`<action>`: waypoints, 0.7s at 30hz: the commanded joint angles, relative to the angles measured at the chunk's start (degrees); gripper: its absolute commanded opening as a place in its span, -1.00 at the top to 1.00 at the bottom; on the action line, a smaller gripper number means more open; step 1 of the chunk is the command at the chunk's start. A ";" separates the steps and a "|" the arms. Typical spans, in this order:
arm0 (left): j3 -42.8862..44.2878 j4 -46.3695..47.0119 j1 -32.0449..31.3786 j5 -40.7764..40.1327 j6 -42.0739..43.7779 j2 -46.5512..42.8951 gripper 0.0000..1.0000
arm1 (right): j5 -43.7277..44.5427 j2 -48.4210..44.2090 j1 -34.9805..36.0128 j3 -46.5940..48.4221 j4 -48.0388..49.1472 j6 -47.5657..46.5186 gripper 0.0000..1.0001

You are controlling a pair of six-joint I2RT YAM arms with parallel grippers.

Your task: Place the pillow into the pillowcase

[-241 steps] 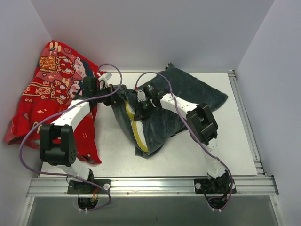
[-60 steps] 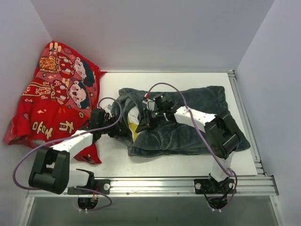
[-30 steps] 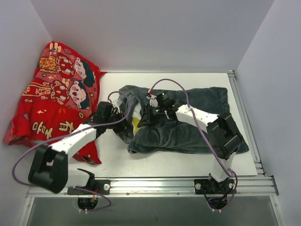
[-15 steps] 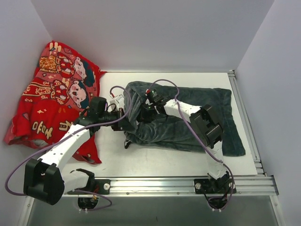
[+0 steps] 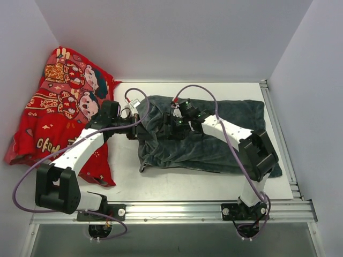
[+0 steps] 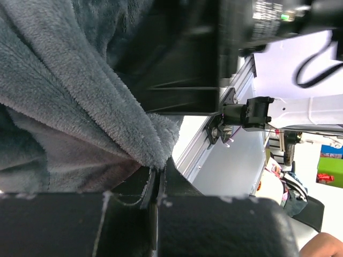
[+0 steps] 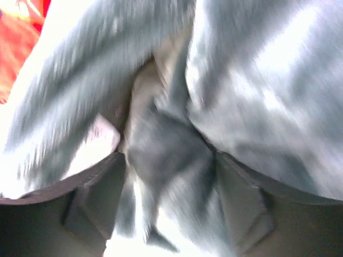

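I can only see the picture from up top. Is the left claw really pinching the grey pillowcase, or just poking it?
Observer: Really pinching. In the left wrist view, the left gripper is shut on a fold of the fluffy pillowcase.
Operator: What about the other claw?
Observer: The right wrist view is blurry, but the right gripper has its jaws spread apart, with grey cloth bunched between them.
Operator: Can you see the pillow peeking out up close?
Observer: I can't tell. I cannot make out the pillow for certain in either wrist view. Near both grippers it is all grey cloth.
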 commanded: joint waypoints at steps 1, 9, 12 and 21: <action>4.00 4.17 1.08 2.98 2.65 0.64 1.00 | 2.01 -4.57 -1.33 -1.49 -12.16 -8.31 -0.23; 2.33 6.37 0.11 4.03 2.47 0.03 1.00 | -1.93 2.53 -0.19 2.63 -16.56 -9.74 -0.07; 1.80 5.59 -0.15 3.69 2.47 -0.85 1.00 | -6.31 7.99 -0.54 6.50 -14.81 -4.39 -0.14; -0.31 3.56 -0.07 2.36 3.53 -3.57 1.00 | -7.39 0.89 -4.67 2.91 -10.41 -2.70 0.02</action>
